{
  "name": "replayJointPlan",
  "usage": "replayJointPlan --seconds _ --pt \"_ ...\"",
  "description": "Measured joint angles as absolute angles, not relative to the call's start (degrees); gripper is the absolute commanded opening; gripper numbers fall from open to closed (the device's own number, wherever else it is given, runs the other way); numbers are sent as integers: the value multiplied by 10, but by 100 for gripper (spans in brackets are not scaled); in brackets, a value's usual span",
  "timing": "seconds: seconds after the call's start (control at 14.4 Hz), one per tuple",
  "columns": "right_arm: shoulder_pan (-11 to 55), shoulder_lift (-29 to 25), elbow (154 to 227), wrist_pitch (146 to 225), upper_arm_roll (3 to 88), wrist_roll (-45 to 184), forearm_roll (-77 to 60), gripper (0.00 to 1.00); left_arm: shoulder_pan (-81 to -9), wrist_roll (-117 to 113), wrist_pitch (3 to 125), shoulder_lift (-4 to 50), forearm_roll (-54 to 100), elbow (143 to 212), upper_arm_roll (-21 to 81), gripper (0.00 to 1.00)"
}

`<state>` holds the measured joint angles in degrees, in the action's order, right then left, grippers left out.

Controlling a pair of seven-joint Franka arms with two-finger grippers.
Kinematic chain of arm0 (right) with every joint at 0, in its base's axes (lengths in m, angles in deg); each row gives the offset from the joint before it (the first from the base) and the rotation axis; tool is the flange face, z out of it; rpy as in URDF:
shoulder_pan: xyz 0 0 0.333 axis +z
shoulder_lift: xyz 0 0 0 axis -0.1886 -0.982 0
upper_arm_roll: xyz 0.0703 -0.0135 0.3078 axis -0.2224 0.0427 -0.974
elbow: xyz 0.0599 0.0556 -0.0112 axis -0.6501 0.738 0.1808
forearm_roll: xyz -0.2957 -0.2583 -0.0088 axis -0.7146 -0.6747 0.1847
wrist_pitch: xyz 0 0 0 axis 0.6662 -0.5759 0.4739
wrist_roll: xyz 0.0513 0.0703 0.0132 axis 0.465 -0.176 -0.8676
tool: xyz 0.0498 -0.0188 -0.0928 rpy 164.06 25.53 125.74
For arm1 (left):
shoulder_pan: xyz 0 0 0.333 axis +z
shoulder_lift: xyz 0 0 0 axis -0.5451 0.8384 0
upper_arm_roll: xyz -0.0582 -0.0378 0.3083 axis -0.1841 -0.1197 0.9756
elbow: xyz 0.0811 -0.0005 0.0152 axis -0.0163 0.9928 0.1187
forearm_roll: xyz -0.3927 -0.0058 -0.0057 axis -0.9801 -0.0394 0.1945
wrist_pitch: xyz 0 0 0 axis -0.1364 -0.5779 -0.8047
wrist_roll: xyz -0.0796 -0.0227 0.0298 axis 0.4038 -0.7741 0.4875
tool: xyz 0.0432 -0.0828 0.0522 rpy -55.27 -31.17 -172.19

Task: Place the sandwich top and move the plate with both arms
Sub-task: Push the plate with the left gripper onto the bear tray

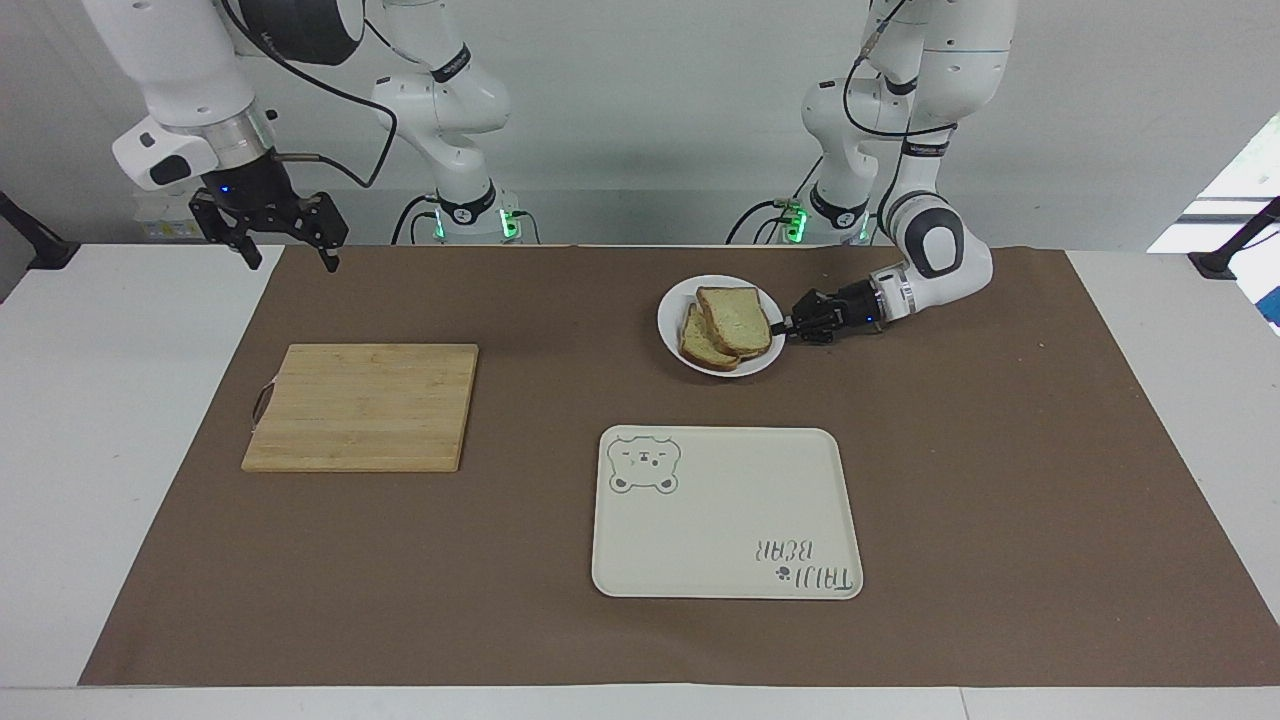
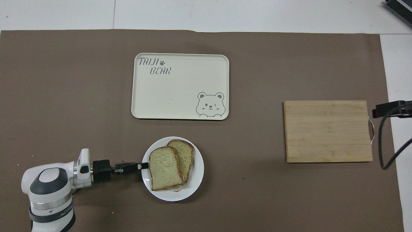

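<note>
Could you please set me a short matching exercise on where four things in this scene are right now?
Things:
1. sandwich top
2. left gripper
3. right gripper
4. bear-print tray

Places or states:
A. raised over the table's edge at the right arm's end, jaws open
B. lies on the brown mat, farther from the robots than the plate
C. rests on another bread slice on the plate
D. shut on the plate's rim

Pairs: 1-C, 2-D, 3-A, 4-B
</note>
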<state>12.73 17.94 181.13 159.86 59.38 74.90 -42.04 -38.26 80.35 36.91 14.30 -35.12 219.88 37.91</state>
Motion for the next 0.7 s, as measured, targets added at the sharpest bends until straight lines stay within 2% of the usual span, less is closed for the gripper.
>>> replayJointPlan --seconds 0.35,0.7 --pt "128 181 1743 1546 580 749 -422 100 -358 780 349 156 -352 2143 382 0" --pt "133 183 1727 1532 566 749 -422 100 -357 711 349 214 -340 2011 382 0"
